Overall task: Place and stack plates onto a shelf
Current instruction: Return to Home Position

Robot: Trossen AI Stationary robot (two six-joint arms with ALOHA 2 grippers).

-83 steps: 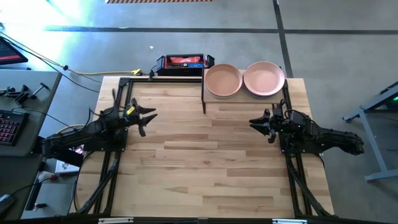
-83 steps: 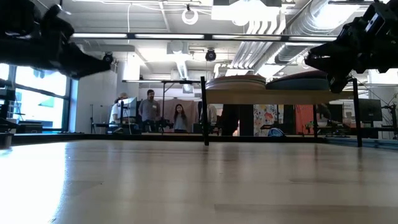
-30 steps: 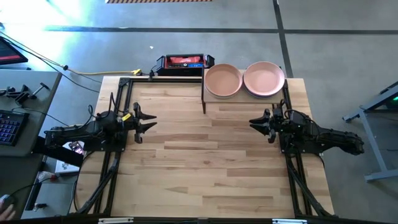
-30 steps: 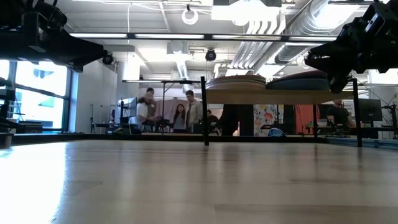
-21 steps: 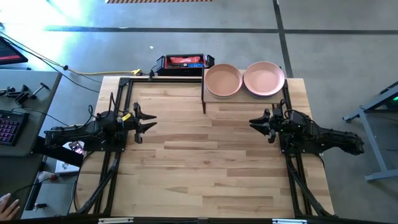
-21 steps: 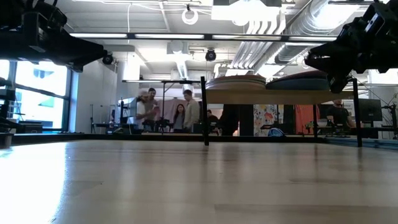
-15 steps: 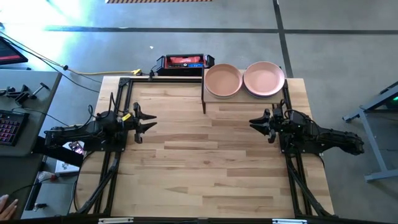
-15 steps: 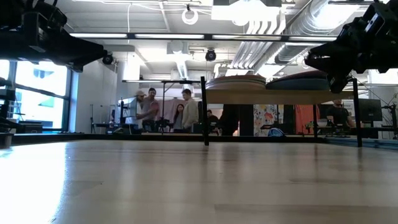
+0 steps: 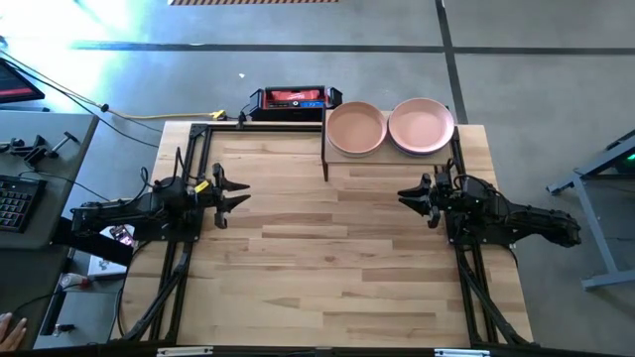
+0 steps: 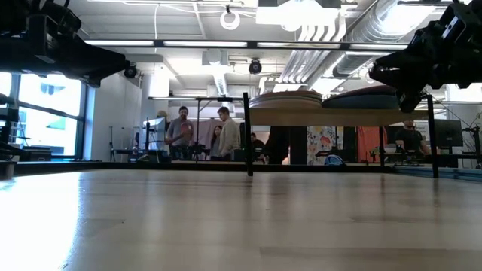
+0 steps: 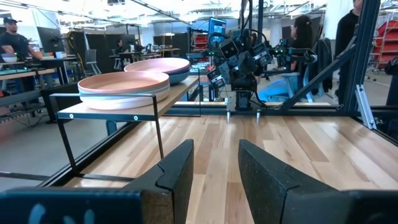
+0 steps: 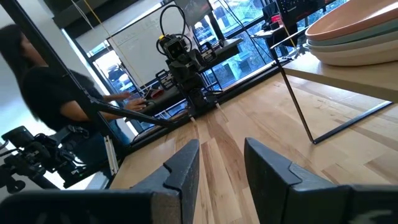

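The plates sit in two stacks on the shelf (image 9: 389, 149) at the table's far right. The left stack (image 9: 355, 128) has a peach plate on top, the right stack (image 9: 422, 125) a pink one. The left wrist view shows both stacks (image 11: 124, 87) (image 11: 158, 65) resting flat on the light board. My left gripper (image 9: 241, 195) hovers open over the table's left part, pointing right, well away from the shelf. My right gripper (image 9: 403, 196) hovers open just in front of the shelf, pointing left. In the wrist views, each gripper's fingers (image 11: 216, 168) (image 12: 221, 168) are apart with nothing between them.
Bare wooden tabletop (image 9: 327, 258) lies between the two arms. A black and red box (image 9: 293, 99) sits beyond the far edge, left of the shelf. The shelf's black legs (image 10: 248, 139) stand on the table. People stand in the room behind (image 10: 181, 135).
Over the last second both arms have kept still, and only the people in the background have moved. Before that, the left gripper moved a little toward the table's near edge and levelled out.
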